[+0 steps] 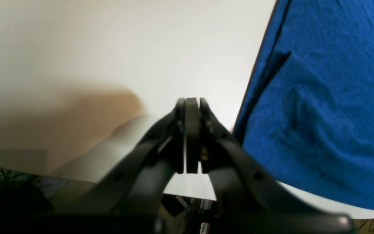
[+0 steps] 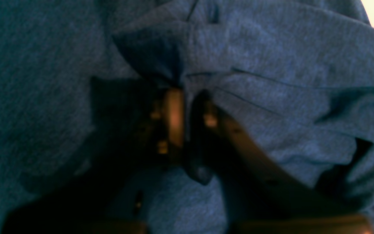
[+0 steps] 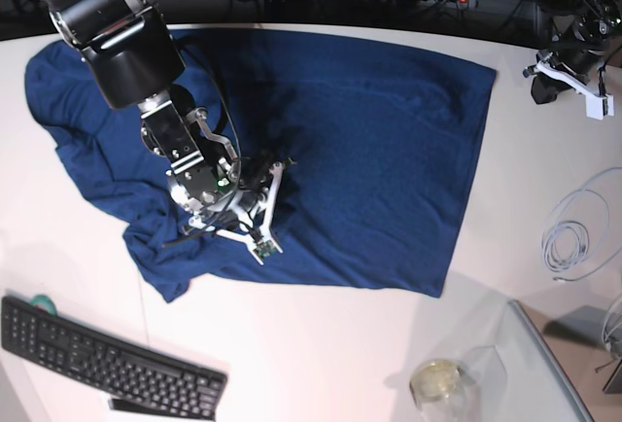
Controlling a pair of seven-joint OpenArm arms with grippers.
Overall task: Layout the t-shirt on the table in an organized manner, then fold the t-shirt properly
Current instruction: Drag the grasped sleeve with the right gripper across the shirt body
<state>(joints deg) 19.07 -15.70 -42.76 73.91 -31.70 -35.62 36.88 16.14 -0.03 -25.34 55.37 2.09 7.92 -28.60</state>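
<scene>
- Your t-shirt (image 3: 369,150) lies spread over the far half of the desk (image 3: 321,344), its right part flat, its left part rumpled with a sleeve trailing toward the keyboard (image 3: 107,354).
- Your right gripper (image 2: 185,94) is down on the shirt's middle-left, pinching a small fold of the knit between narrow jaws.
- Your left gripper (image 1: 192,136) has its jaws pressed together on nothing, above bare desk just beside the shirt's edge.
- A coiled cable (image 3: 573,237) lies on the desk, well apart from the shirt.
</scene>
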